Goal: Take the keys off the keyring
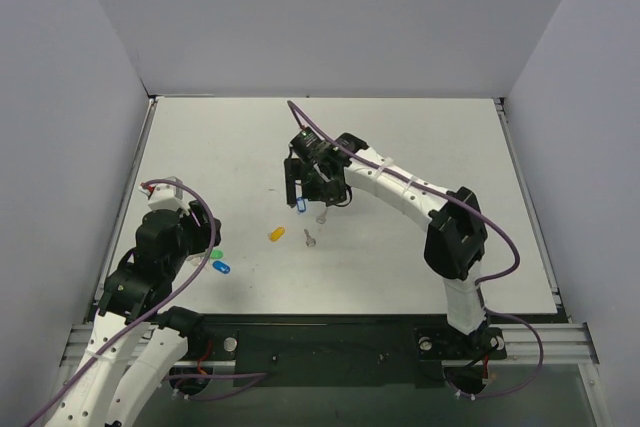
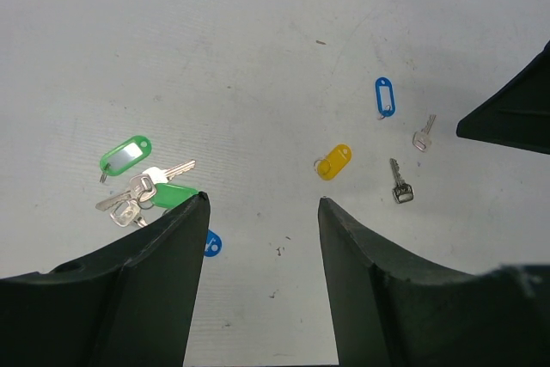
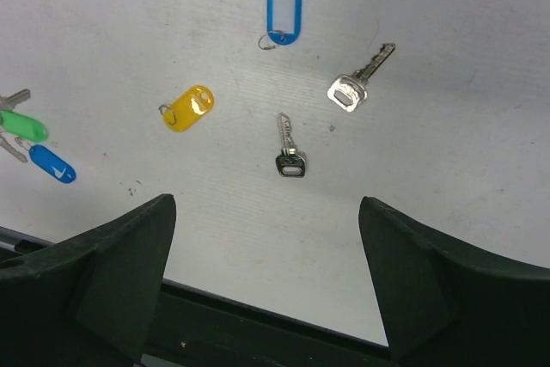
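Yellow keyring (image 3: 189,108) left of centre on the table (image 3: 447,32), dark-headed key (image 3: 290,149) and silver key (image 3: 359,81) lying loose to its right, left jaws part open and right jaws spread wide — nothing held.

Five coloured plastic tags lie on the surface (image 1: 430,137): one yellow keyring (image 2: 333,162), one blue tag with a clear window (image 2: 386,97), one solid blue tag (image 2: 212,243), one green tag with a pale window (image 2: 127,154) and one plain green tag (image 2: 174,194). Two loose keys lie singly: one all-silver key (image 2: 423,135) and one dark-headed key (image 2: 400,185). One bunch of silver keys (image 2: 142,185) holds at least two; the exact number cannot be told.
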Robot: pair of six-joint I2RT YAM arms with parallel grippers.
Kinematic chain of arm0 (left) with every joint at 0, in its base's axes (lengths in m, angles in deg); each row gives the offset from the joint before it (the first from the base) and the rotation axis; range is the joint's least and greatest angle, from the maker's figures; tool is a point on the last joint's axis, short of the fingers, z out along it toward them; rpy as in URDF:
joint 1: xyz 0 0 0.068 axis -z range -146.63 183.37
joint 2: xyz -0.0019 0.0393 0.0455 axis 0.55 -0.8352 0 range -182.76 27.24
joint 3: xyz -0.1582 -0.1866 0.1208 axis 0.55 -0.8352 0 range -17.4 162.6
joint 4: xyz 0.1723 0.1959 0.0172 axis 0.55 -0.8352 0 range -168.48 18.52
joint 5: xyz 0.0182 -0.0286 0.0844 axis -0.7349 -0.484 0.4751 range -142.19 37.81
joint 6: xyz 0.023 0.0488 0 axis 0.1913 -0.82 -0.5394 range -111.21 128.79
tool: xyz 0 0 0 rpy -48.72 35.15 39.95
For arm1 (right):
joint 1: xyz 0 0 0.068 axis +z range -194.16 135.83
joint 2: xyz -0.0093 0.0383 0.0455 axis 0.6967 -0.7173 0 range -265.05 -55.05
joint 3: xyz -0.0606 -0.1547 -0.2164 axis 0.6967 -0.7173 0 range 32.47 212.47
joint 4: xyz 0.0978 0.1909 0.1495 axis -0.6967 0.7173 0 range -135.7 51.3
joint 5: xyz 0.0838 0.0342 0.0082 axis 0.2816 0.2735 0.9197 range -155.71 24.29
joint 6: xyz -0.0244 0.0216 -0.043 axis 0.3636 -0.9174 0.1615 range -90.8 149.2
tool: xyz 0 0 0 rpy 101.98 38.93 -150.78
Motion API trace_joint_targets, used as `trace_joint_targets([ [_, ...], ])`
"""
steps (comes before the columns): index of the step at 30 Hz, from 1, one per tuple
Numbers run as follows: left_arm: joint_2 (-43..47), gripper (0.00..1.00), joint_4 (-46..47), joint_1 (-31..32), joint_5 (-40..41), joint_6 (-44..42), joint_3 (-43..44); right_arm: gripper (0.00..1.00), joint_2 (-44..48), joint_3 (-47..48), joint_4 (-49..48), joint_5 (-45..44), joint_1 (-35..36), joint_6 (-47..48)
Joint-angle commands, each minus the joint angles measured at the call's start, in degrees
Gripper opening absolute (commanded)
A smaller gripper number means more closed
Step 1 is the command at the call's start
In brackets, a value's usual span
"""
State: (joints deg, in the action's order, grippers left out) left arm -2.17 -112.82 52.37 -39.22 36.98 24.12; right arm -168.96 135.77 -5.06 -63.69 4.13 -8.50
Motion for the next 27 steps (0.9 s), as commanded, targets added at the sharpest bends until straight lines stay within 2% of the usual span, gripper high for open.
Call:
trace_joint_targets([
  [1, 0.49, 0.63, 3.02, -0.46, -0.49, -0.76, 0.14, 0.82, 6.24, -3.02, 1.90, -0.62, -0.92, 1.75],
  [11, 0.40, 0.63, 3.37, -0.37, -1.46, -1.12, -0.03, 0.82, 20.12, -13.03, -2.67, -1.85, -3.73, 4.12],
  [20, 0.05, 0.63, 4.08, -0.28, -2.77, -1.90, -0.21, 0.82, 33.56, -20.51, -5.83, -7.12, -6.10, 5.44],
  [22, -0.47, 0.64, 5.21, -0.20, -6.45, -2.78, -0.64, 0.82, 36.89, -22.70, -6.89, -7.90, -6.72, 5.26],
  [25, -2.83, 0.63, 10.56, -0.20, -18.19, -3.58, -1.88, 0.82, 40.86, -25.96, -6.63, -8.17, -8.12, 4.47],
  [27, -5.64, 0.63, 12.59, -0.20, -20.52, -1.57, -2.58, 0.82, 42.96, -27.28, -5.58, -8.26, -8.83, 4.12],
])
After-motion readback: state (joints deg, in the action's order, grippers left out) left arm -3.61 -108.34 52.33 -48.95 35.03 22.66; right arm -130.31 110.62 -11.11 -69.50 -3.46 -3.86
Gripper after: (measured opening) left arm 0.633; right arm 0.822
